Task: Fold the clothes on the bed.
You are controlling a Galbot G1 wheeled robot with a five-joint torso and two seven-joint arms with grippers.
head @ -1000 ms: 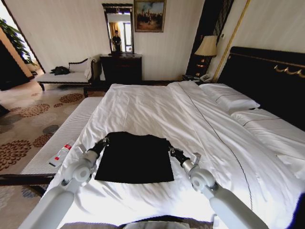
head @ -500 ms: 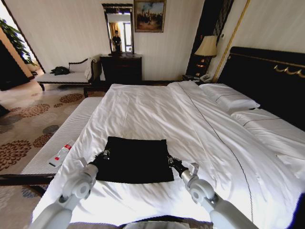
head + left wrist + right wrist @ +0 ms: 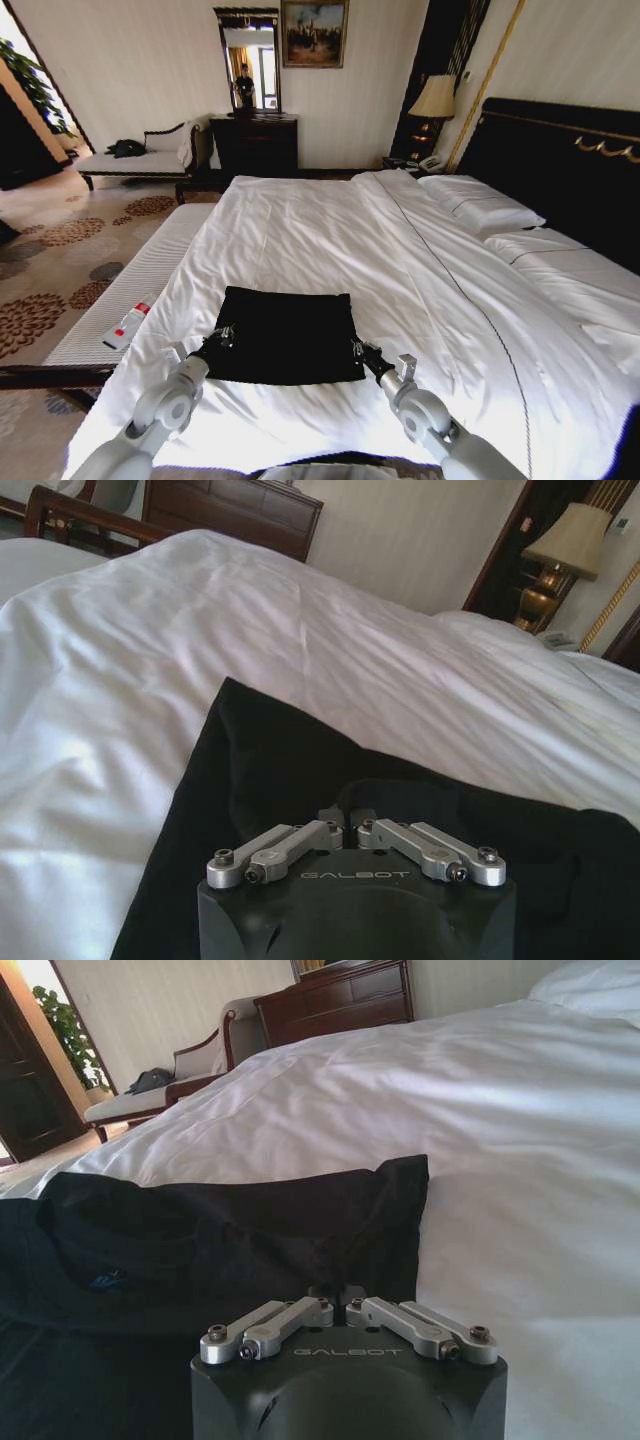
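**Shirt folded flat, one gripper at each side edge**

White duvet (image 3: 400, 260) covers the bed (image 3: 560, 150), headboard to the robot's right. On the near part of the bed lies the black T-shirt (image 3: 285, 335), a flat, roughly rectangular panel, far edge straight, a small blue print showing near the collar. Its longer side runs left to right across the robot's front.

Left gripper (image 3: 222, 335) sits at the shirt's left edge; right gripper (image 3: 357, 349) sits at the right edge. Both are low on the fabric, each about midway along its side. Neither arm is clearly nearer; the shirt lies between them, symmetric.

Left wrist view: linkages drawn in to the centre, fingertips together over black cloth (image 3: 300, 770). Right wrist view: same posture above the shirt (image 3: 200, 1240). Whether a pinch of fabric sits between the tips, I cannot tell; the tips are hidden behind the gripper bodies.

Judgement: any further fold turns on this geometry, with the panel squarely between the two grippers.
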